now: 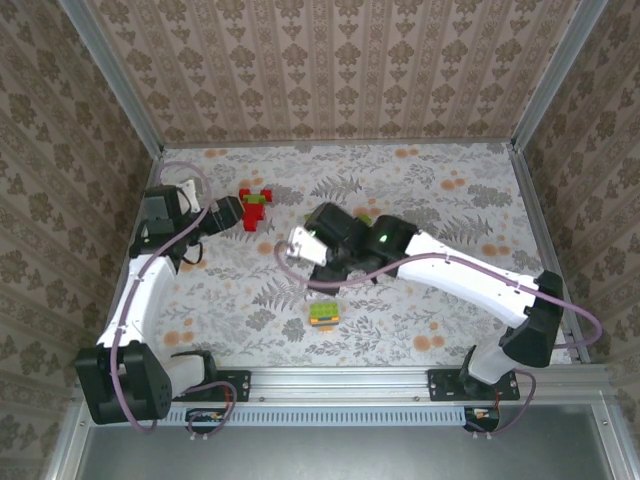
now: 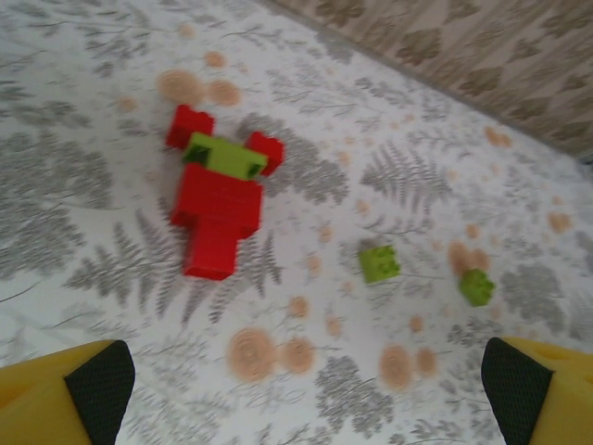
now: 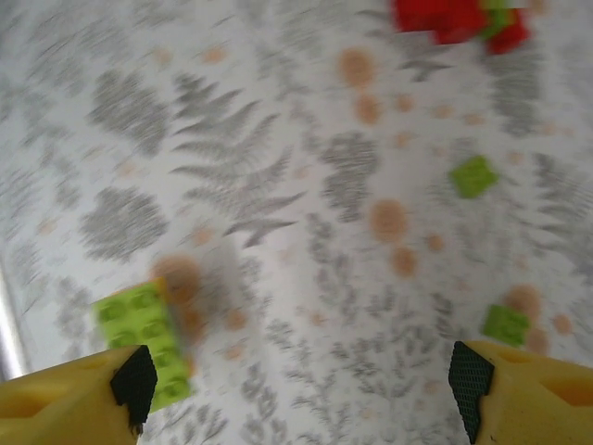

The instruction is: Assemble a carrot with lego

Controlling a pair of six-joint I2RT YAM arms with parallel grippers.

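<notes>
- Top view: carrot on the table, toward the near edge; a short stack showing green and orange, clear of both arms.
- Same view: right gripper over the middle of the table, just beyond the carrot and apart from it; spacing of its fingers hard to judge from here.
- Same view: left gripper at the far left, just beside a red stack with a green piece on it; a green brick close by the right arm.
- Left wrist view: fingers spread wide to the two bottom corners, nothing between them but bare table. Red stack ahead, lying flat, a light green piece across its upper part. To the right, a green brick and a second green brick, apart from each other.
- Right wrist view: fingers wide apart, gripping nothing. Carrot at lower left, right by the left-hand finger pad; contact impossible to tell through the blur. Green brick farther out, another green brick nearer the right-hand finger, red stack at the top edge.
</notes>
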